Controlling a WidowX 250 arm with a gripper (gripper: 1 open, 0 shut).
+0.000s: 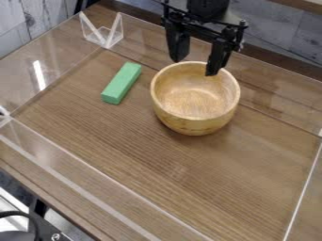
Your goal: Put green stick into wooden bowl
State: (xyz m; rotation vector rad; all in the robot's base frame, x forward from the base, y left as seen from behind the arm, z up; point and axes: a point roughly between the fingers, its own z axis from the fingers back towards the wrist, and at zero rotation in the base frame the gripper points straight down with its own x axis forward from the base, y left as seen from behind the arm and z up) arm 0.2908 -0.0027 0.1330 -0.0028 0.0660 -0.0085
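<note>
Wood-grain tabletop [164, 179] with low clear walls around it carries everything, and the gripper [198, 52] hangs at its far side with its jaws spread wide and nothing between them, fingers pointing down over the far rim of the wooden bowl [195, 97]. From the gripper, the green stick [120, 82] lies off to the left in the picture and a little nearer the camera, flat on the table just beside the bowl without touching it. Its long axis runs diagonally, far end tipped toward the right, so the jaws would likely need to straddle its narrow width.
</note>
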